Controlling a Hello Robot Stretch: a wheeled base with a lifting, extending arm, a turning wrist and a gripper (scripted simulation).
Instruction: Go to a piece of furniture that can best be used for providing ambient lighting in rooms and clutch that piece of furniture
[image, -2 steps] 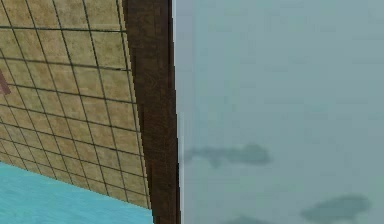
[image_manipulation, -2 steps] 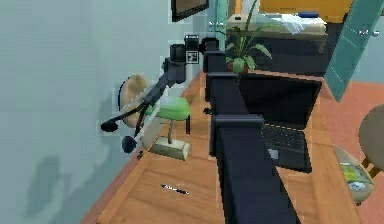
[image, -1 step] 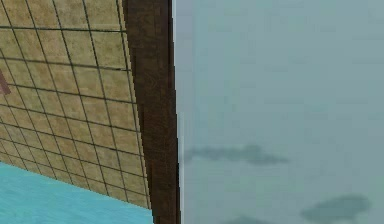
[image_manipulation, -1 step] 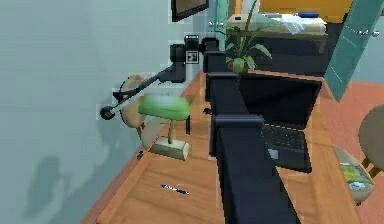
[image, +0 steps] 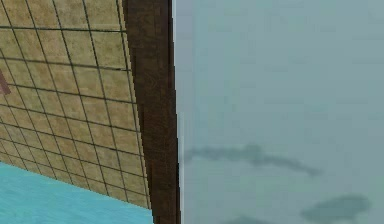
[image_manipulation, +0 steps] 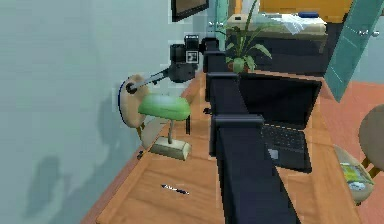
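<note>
A desk lamp (image_manipulation: 166, 106) with a green shade, a thin stem and a pale base stands on the wooden desk (image_manipulation: 135, 195) close to the grey-blue wall. My arm (image_manipulation: 235, 150) stretches out over the desk. At its far end, left of the white marker squares (image_manipulation: 181, 56), is the gripper (image_manipulation: 133, 95), with its fingers just above and left of the lamp's shade. I cannot tell whether it touches the shade or holds anything.
On the desk right of the arm lies a dark laptop (image_manipulation: 288, 142), with a small pen (image_manipulation: 175, 188) left of the arm near the front and a potted plant (image_manipulation: 243, 40) at the back. The forward view has a dark wooden post (image: 155, 100) between a tan gridded panel (image: 70, 80) and a grey-blue wall (image: 280, 90).
</note>
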